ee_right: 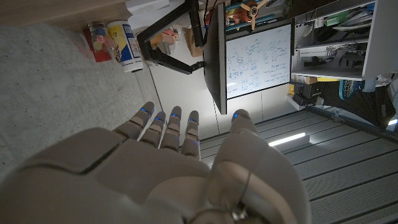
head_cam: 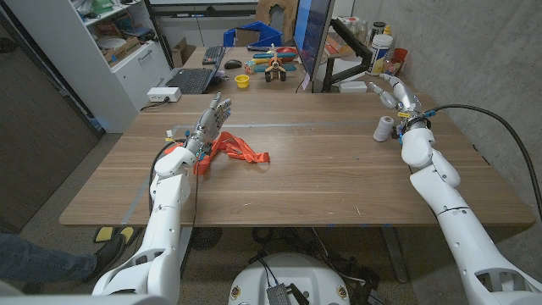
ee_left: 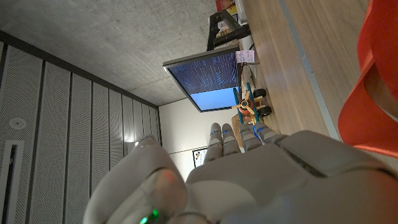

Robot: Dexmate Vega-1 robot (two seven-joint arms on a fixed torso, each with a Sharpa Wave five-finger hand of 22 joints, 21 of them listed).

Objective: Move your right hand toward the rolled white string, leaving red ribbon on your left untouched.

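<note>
String (head_cam: 384,128), the rolled white one, stands on the wooden table (head_cam: 322,169) toward its far right side, just beside my right robot hand (head_cam: 402,97). That hand is raised above the table near the roll, fingers stretched out straight toward the far edge and holding nothing; it does not touch the roll. In the right wrist view the same hand (ee_right: 168,168) shows its palm with the fingers (ee_right: 163,127) extended side by side and the thumb set apart, nothing between them, and a monitor (ee_right: 258,53) hangs beyond them.

Red ribbon (head_cam: 237,151) lies in a loose tangle on the table's left half, close against my left robot hand (head_cam: 207,123). That hand stands over the ribbon's left end with its fingers spread and pointing away from me, gripping nothing. In the left wrist view the ribbon (ee_left: 370,81) fills the edge beside the palm of my left hand (ee_left: 261,180). The two task things lie well apart, one on each side of the table.
</note>
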